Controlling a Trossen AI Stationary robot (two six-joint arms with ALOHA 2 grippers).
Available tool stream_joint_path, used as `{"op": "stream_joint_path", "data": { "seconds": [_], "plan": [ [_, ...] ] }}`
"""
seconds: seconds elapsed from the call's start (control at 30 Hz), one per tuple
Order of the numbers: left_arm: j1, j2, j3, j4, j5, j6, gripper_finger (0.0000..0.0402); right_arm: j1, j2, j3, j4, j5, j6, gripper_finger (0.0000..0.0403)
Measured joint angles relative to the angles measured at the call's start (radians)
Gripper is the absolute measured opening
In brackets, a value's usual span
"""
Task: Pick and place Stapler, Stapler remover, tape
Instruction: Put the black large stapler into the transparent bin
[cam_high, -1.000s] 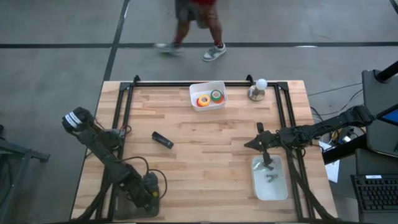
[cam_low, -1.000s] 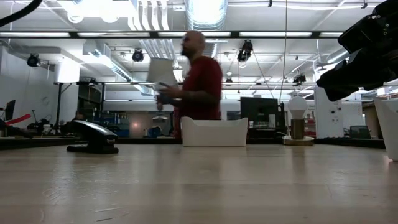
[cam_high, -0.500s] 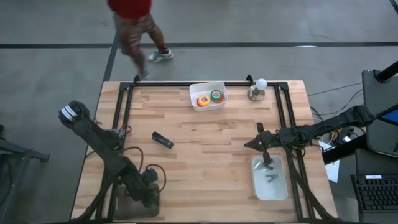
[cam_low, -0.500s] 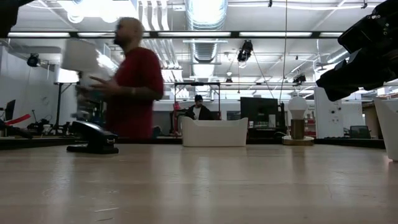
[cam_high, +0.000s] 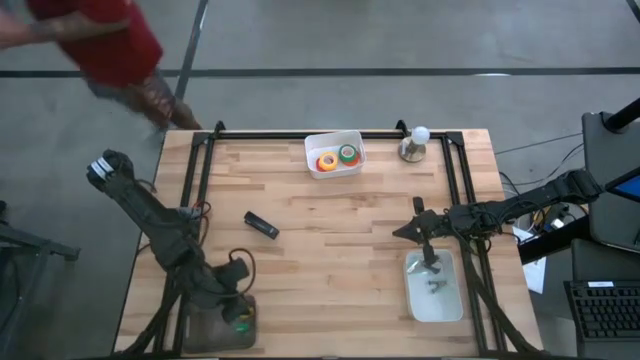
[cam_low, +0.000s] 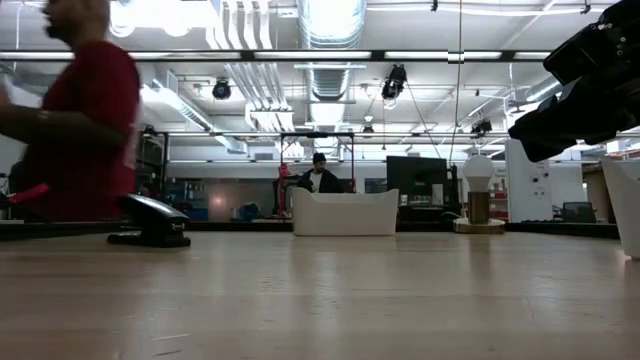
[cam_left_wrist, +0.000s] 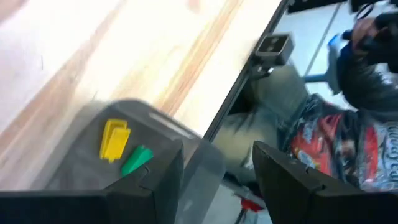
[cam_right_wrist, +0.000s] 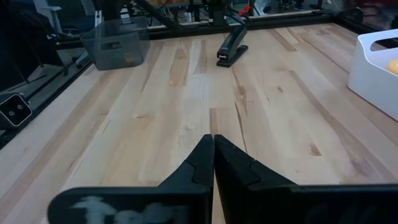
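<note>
We look down on a pale wooden tabletop (cam_high: 330, 250) ringed by a dark frame, where a person in a red shirt (cam_high: 100, 40) passes the far left corner, partly cut off by the picture's edge. A white bin (cam_high: 334, 154) sits at the far edge holding rolls of tape (cam_high: 337, 157); we make out orange-yellow and green rings from above, and cannot count the rest. Just to its right stands a small lamp with a white globe (cam_high: 415, 143).

A black stapler (cam_high: 261, 225) lies alone on the open boards left of centre, well apart from both arms. From the right wrist it shows across the boards (cam_right_wrist: 231, 46), with a grey bin (cam_right_wrist: 115, 42) farther off to one side.

The left tool (cam_left_wrist: 217, 177) hangs released, fingers spread, over the grey bin (cam_high: 218, 328) at the near left corner, where a yellow piece (cam_left_wrist: 114, 138) and a green piece (cam_left_wrist: 136, 160) lie inside; what they are we cannot tell. The right tool (cam_right_wrist: 213, 155) hovers clenched on nothing over the right side, just beyond a white tray (cam_high: 434, 286) whose small contents are hard to read.

No staple remover can be picked out with certainty. At table height, the right arm (cam_low: 585, 85) looms dark at the upper right.
</note>
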Motion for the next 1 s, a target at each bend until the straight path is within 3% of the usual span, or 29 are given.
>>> {"op": "stream_joint_path", "data": {
  "seconds": [0.2,1.0],
  "plan": [
    [0.018,-0.026,0.000,0.000,-0.041,0.068,0.0193,0.000,0.000,0.000,0.000,0.000,0.000,0.0008],
    [0.117,-0.023,0.000,0.003,-0.045,0.235,0.0193,0.000,0.000,0.000,0.001,0.000,0.000,0.0008]
  ]
}}
